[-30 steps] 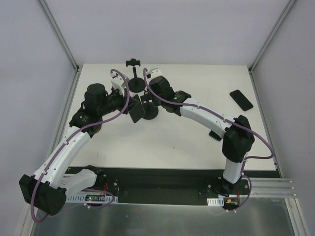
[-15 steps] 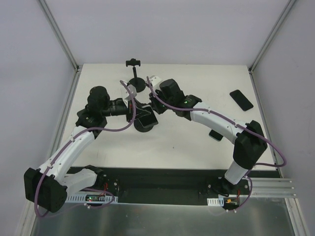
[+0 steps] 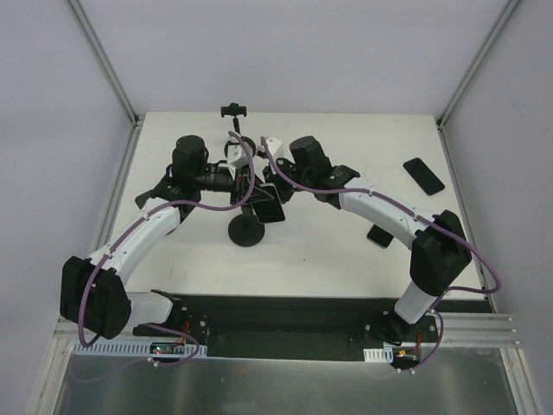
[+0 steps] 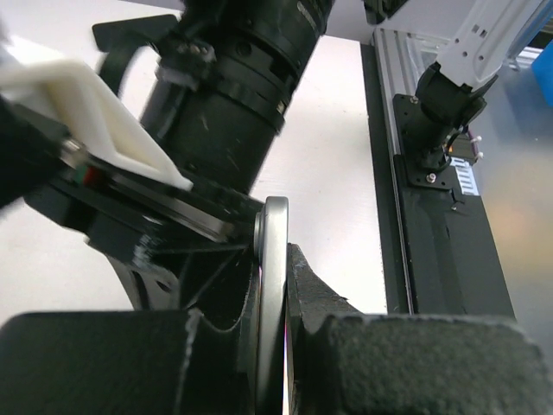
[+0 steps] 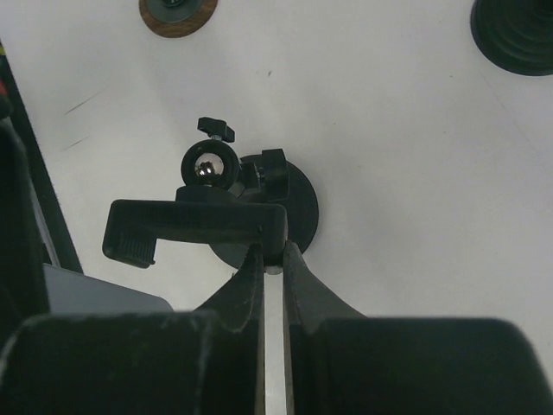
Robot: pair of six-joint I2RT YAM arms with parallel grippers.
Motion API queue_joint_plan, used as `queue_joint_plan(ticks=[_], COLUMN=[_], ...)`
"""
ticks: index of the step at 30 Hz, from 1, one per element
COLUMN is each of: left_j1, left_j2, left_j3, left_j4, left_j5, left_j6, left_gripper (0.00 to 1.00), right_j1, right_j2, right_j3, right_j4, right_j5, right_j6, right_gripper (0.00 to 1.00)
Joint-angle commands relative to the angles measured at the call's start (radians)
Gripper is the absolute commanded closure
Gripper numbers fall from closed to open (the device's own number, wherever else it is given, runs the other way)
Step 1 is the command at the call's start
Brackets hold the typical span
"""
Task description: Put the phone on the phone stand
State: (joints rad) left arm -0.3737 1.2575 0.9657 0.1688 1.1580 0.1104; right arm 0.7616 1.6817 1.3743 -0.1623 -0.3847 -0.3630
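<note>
Top view: the phone stand (image 3: 246, 232) has slid toward the near edge since a second ago, and the left arm's elbow has swung up and inward. Both arms bend in and meet over the stand. The left gripper (image 3: 251, 192) and right gripper (image 3: 276, 186) crowd either side of the phone (image 3: 270, 209), which hangs tilted above the stand's round base, off the table (image 3: 346, 259). From up here the fingers are too bunched together to read. A second stand (image 3: 233, 111) is at the back, and a spare phone (image 3: 423, 175) lies far right.

Left wrist: the fingers (image 4: 315, 281) are clamped narrow on the phone (image 4: 276, 226), seen edge-on as a silver strip. The right arm's black body fills the frame above and hides the stand.

Right wrist: the fingers (image 5: 302, 285) are nearly together, pinching the end of the phone stand's (image 5: 199, 226) cradle bar. The ball joint and base show just beyond, and the second stand's base is cut off at the top right.
</note>
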Motion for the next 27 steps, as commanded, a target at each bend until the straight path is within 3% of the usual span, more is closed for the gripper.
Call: queue_joint_plan(ticks=[1,8,27], left_j1=[-0.011,-0.005,0.047], left_j2=[0.036,0.068,0.066], left_j3=[0.097,0.140,0.079], left_j4=[0.071,-0.113,-0.120], left_j5=[0.085,0.026,-0.015], left_j6=[-0.009,0.152,0.279], left_gripper=[1.00,1.00,1.00], right_j1=[0.008,0.007,0.005], right_j2=[-0.020,-0.034,-0.030], right_j3=[0.015,0.003,-0.006], right_j4=[0.041,0.040,0.050], right_j5=[-0.160,-0.161,-0.220], right_j6=[-0.001,-0.007,-0.016], right_gripper=[0.99,1.00,1.00])
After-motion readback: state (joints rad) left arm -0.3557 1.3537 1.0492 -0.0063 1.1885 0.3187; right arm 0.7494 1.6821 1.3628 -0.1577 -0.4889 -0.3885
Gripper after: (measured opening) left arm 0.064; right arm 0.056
